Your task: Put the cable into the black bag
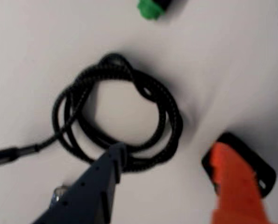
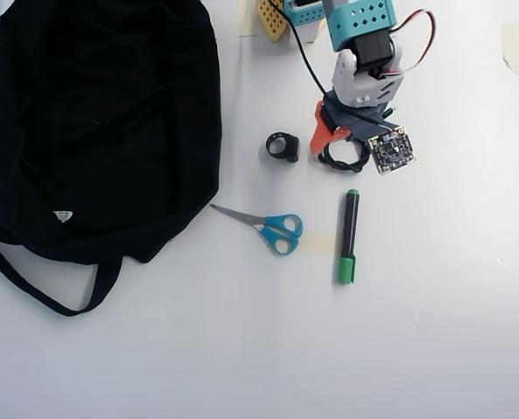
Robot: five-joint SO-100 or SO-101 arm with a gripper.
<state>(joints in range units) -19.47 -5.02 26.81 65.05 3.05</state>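
The cable lies on the white table as a loose black braided coil, its plug end sticking out to the left in the wrist view. My gripper is open just above it. The dark blue finger overlaps the coil's near edge, and the orange finger stands off to the right, outside the coil. From overhead, the gripper covers part of the cable. The black bag lies flat at the left with its strap trailing down, well apart from the arm.
A small black ring-shaped object sits just left of the gripper; in the wrist view this ring shows behind the orange finger. Blue-handled scissors and a green marker lie below the arm. The marker's green end shows at the wrist view's top.
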